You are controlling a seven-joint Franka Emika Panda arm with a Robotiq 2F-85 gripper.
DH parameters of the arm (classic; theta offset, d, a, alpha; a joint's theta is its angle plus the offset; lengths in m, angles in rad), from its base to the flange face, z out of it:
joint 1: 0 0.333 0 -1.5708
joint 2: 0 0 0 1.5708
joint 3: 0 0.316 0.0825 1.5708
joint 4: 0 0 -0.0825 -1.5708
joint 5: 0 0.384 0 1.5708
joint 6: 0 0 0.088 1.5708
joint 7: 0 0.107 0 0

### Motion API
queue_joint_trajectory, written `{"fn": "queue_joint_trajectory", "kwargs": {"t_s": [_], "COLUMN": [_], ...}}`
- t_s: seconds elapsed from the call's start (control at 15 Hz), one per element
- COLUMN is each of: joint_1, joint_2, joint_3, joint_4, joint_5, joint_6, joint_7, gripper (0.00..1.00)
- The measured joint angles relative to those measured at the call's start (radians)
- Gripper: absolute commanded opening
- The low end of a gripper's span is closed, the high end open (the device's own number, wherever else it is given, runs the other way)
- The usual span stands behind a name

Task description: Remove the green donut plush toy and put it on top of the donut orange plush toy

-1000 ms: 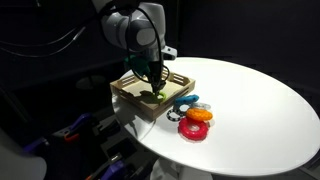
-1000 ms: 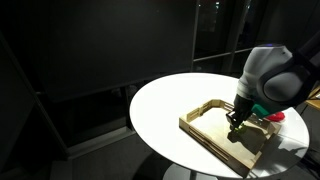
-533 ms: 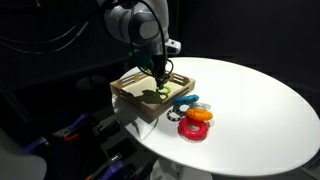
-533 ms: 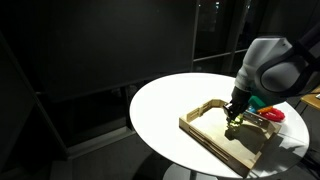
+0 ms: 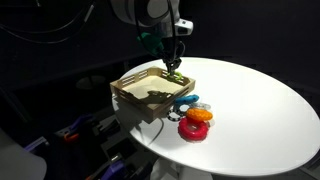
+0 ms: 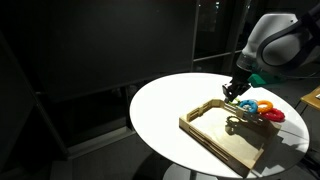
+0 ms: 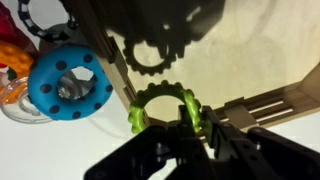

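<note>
In an exterior view, a white round table (image 5: 250, 100) holds a wooden tray (image 5: 128, 92). The gripper (image 5: 171, 62) hangs above the far side of the tray. A small green ring (image 5: 174, 70) is pinched in its tips, up in the air. Beside the tray lie five rings close together: a blue ring (image 5: 186, 103), a clear ring, a black-and-white ring, then the orange ring (image 5: 198, 116), then a red ring (image 5: 193, 131). The orange ring sits partly on the red one.

In an exterior view from another place, the gripper (image 6: 231, 90) is over the far end of the tray (image 6: 215, 140). The green ring is small but can be made out here. The orange ring (image 6: 262, 108) lies past the tray on the table (image 6: 165, 110), with the red ring (image 6: 276, 116) touching it.

In the wrist view, the gripper (image 7: 190, 128) is nearly closed, and its dark fingers (image 7: 188, 112) squeeze one side of the green ring (image 7: 150, 100). The ring's shadow (image 7: 150, 52) falls on the tray floor (image 7: 240, 60) below. The blue ring (image 7: 65, 85) lies just outside the tray wall. A bit of the orange ring (image 7: 8, 52) peeks in at the left edge.
</note>
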State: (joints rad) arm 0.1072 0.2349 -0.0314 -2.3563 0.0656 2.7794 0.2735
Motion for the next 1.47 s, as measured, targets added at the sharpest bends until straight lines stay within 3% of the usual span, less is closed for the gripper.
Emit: {"fn": "queue_joint_trajectory", "kwargs": {"t_s": [0.8,1.47], "joint_1": [-0.043,-0.093], "joint_2": [-0.008,-0.003], "joint_3": [-0.169,-0.196], "joint_4": [0.008,-0.044], "joint_5": [-0.171,-0.178], "joint_6": [-0.054,-0.069], "joint_7": [0.099,0.099], "gripper": [0.06,0.06]}}
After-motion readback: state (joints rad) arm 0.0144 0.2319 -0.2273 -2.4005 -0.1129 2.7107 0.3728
